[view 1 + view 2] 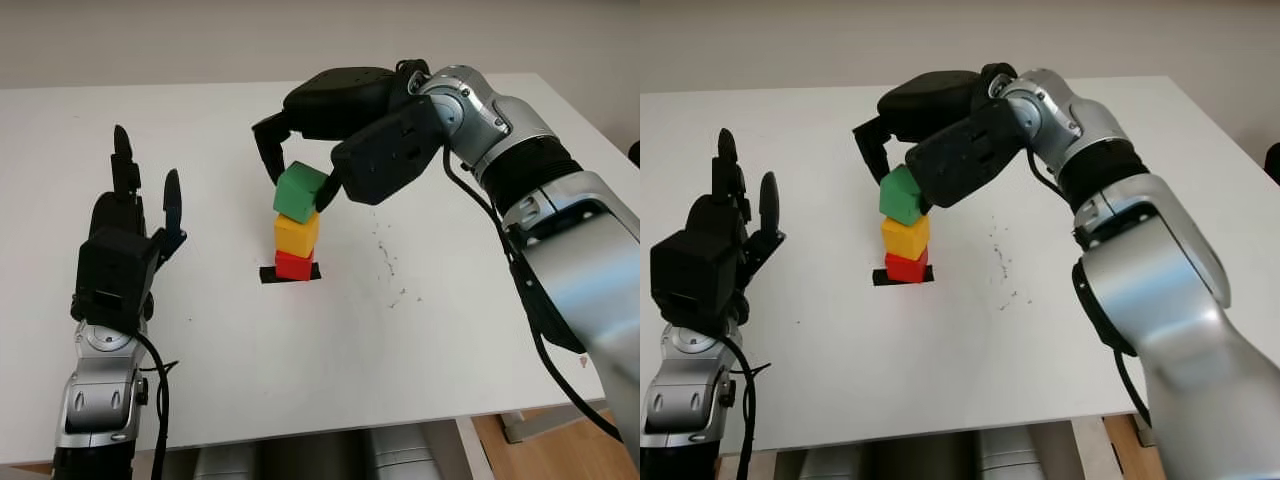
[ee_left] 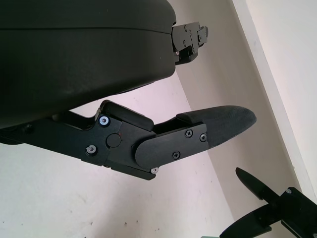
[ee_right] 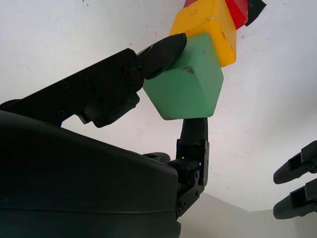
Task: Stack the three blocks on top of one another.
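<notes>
Right hand (image 1: pixel 305 175) is clamped on the green block (image 1: pixel 301 192), one fingertip (image 3: pixel 166 49) pressing a side face, another finger behind it on the opposite side. Green block sits tilted, its lower corner touching the top of the yellow block (image 1: pixel 296 233), not flat on it yet. Yellow block rests on the red block (image 1: pixel 294 265), and red sits on a black tape mark (image 1: pixel 290 274) on the white table (image 1: pixel 450 330). So two of three are stacked; third is at the placing step.

To do it well, I'd judge: level the green block w/ the wrist before letting go, so its bottom face meets the yellow top squarely. Centre it over the yellow one; from the wrist view it looks offset to one side. Lower gently, no sideways push, since the yellow/red column is narrow and looks easy to topple. Once seated flat, open fingers slowly and evenly, then lift straight up & away, so no finger drags a corner.

Left hand (image 1: pixel 125 235) is open, raised above the table well to the left of the stack, idle.
</notes>
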You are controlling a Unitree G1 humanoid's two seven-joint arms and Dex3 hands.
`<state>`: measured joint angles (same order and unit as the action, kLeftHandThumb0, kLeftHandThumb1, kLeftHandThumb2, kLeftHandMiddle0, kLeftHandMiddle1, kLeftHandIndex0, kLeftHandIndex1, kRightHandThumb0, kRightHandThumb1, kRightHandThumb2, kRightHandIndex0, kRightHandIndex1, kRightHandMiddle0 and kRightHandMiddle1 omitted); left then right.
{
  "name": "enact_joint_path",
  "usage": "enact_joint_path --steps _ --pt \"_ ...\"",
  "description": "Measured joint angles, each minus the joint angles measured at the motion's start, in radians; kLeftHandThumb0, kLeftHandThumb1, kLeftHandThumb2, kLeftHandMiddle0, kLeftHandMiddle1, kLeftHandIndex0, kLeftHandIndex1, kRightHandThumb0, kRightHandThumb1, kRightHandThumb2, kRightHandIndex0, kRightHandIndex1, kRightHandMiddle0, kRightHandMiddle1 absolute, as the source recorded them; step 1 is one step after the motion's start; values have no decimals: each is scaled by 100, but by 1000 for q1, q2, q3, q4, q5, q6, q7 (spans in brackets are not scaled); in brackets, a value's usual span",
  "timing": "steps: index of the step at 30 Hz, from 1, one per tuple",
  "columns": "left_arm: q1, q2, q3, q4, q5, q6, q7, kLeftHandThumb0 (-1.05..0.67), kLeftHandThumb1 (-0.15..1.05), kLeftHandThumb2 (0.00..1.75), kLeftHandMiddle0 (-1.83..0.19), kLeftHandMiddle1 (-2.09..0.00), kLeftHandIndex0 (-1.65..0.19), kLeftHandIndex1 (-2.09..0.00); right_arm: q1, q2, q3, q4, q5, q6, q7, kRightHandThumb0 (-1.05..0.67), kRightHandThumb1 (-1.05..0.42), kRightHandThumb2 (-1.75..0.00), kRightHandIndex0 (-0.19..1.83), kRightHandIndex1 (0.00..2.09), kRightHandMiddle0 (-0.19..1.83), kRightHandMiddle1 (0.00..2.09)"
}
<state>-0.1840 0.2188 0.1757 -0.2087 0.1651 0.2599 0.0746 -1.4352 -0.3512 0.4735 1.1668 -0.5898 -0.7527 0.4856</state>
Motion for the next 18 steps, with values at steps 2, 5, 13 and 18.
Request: enact_joint_path --steps 2,5,13,18 --pt "0 0 0 0 1 0 0 -78 105 73 19 -5 19 -2 0 0 2 0 -1 0 0 -38 -91 -5 32 5 39 153" --pt "0 0 -1 0 2 0 0 -78 105 73 19 -5 19 -3 0 0 3 0 -2 -6 1 -38 -91 -5 32 5 39 153" --pt "10 0 -12 -18 18 8 1 -78 105 73 19 -5 19 -3 0 0 3 1 0 -15 12 -39 -91 -5 33 6 40 153" --pt "15 0 -14 -22 22 8 2 -78 105 73 18 -6 19 -4 -1 0 5 0 -7 -17 9 -38 -91 -5 32 5 41 151"
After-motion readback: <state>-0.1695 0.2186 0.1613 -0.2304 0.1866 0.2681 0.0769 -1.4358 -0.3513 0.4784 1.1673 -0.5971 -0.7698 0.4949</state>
